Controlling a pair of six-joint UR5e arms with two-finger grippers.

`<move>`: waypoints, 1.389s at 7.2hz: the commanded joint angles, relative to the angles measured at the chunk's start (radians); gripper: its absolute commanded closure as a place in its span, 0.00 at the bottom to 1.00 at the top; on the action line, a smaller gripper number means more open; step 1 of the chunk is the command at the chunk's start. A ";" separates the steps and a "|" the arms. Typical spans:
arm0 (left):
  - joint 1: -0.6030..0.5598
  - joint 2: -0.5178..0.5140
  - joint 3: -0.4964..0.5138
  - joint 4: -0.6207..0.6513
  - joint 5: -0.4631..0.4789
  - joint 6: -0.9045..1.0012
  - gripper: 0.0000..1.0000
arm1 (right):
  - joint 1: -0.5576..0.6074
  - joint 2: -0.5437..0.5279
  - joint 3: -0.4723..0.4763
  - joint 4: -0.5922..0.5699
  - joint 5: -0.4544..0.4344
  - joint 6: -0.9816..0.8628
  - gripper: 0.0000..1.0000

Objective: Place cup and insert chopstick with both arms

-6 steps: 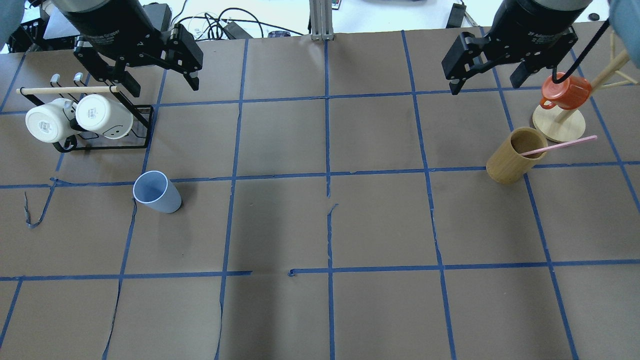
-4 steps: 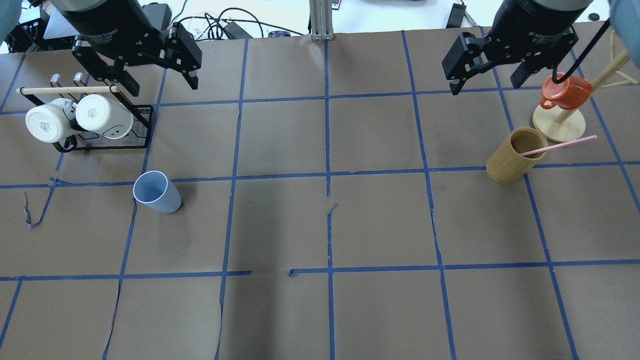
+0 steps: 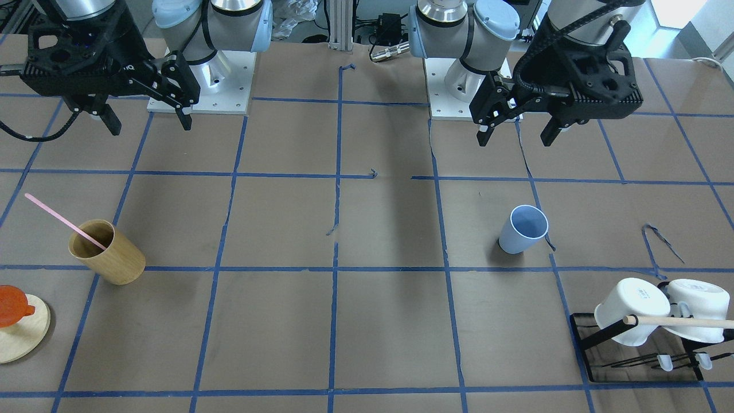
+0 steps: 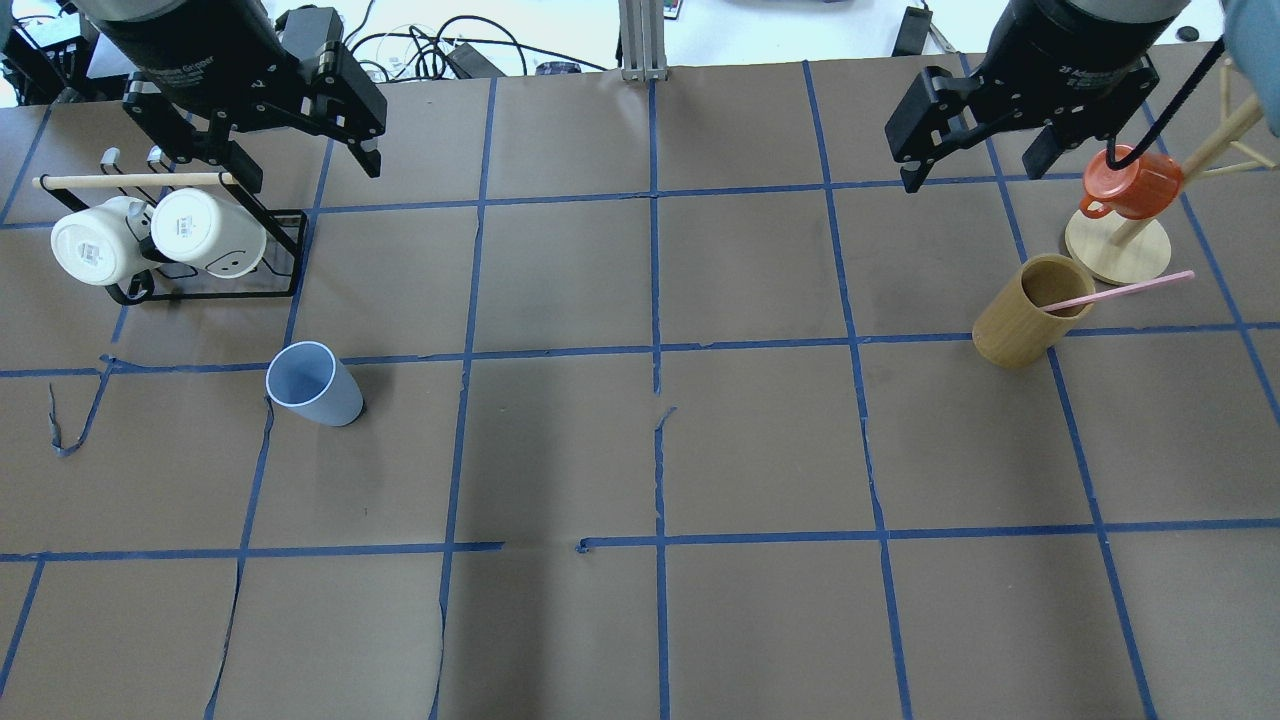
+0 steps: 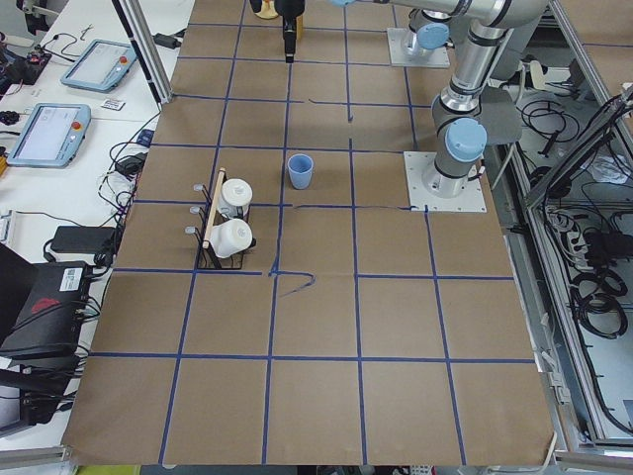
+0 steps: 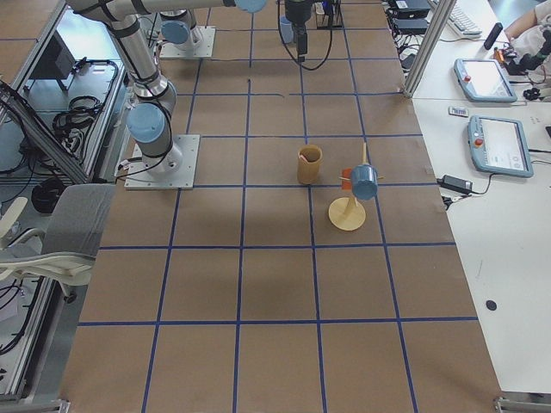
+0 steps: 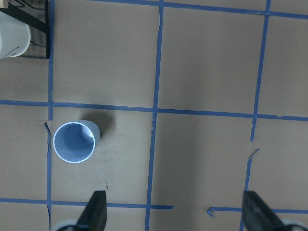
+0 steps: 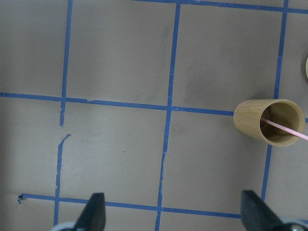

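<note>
The pale blue cup (image 4: 312, 385) stands upright on the brown table, left of centre; it also shows in the front view (image 3: 523, 229) and the left wrist view (image 7: 74, 142). The pink chopstick (image 4: 1125, 290) leans in a tan wooden cup (image 4: 1030, 310) at the right, and shows in the right wrist view (image 8: 286, 129) too. My left gripper (image 4: 312, 172) hangs open and empty, high above the table and behind the blue cup. My right gripper (image 4: 970, 175) hangs open and empty, high and behind-left of the wooden cup.
A black rack (image 4: 290, 250) with two white mugs (image 4: 100, 245) and a wooden rod (image 4: 130, 180) stands at the far left. A wooden mug tree (image 4: 1130, 262) with an orange mug (image 4: 1135, 185) stands just behind the wooden cup.
My left gripper has barely moved. The right gripper, the cup and the chopstick have not visibly moved.
</note>
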 commanded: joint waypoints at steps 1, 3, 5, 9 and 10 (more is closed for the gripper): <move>0.002 0.001 -0.003 0.000 0.000 0.004 0.00 | 0.000 0.000 0.005 0.000 0.002 -0.001 0.00; 0.005 0.000 -0.006 0.009 -0.002 0.015 0.00 | 0.000 0.000 0.006 0.000 0.002 -0.002 0.00; 0.005 0.004 -0.007 0.009 -0.003 0.024 0.00 | 0.000 0.000 0.006 0.000 0.002 -0.002 0.00; 0.005 0.010 -0.013 -0.021 0.011 0.024 0.00 | 0.000 0.000 0.043 -0.021 0.009 0.000 0.00; 0.004 0.012 -0.030 -0.020 0.009 0.032 0.00 | 0.000 0.000 0.043 -0.023 0.008 -0.002 0.00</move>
